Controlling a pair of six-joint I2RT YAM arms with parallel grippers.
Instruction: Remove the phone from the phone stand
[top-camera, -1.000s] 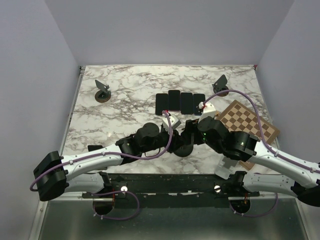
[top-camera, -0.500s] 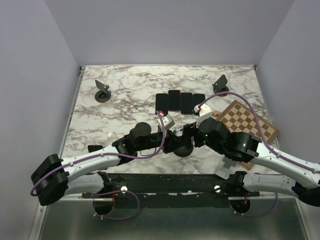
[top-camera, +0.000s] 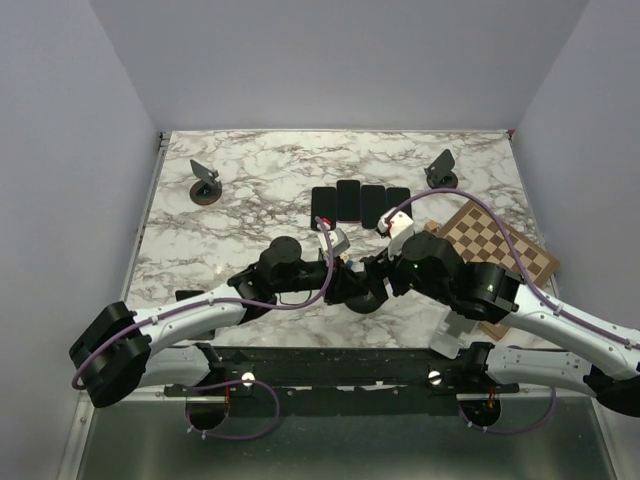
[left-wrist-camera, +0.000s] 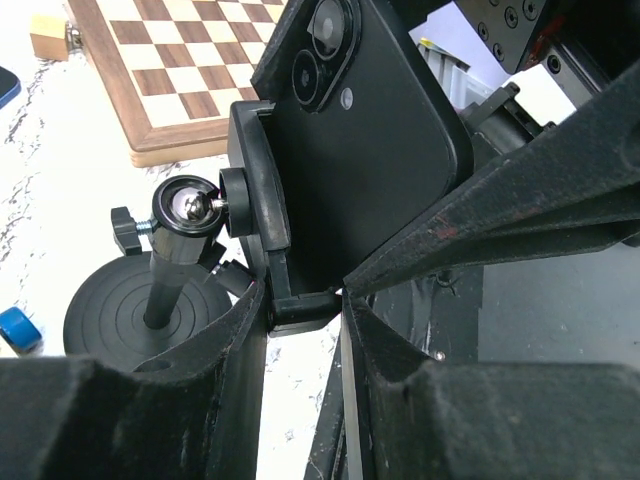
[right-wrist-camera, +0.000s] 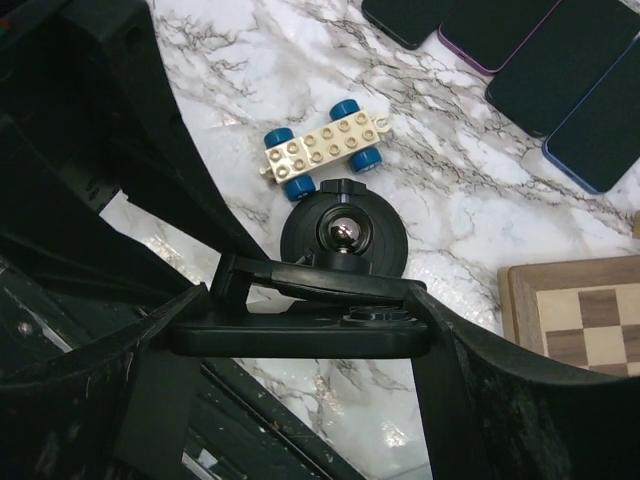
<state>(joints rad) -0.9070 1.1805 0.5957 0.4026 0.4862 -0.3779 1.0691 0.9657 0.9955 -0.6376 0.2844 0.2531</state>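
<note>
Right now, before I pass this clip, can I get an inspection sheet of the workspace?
Surface: marble-patterned table; no spills seen.
Job's things: black phone tilted partly out of the phone stand cradle, camera side showing; not yet removed.
Clutter: four spare phones flat in a row; other stands near the far corners; chessboard at right; toy brick car beside the stand's base.
Grippers: left tool closed on the cradle's lower clip; right tool closed across the phone's edges.
Cables: purple cable along each arm; no snag seen.
Surroundings: plain grey walls; nothing else seen.
</note>
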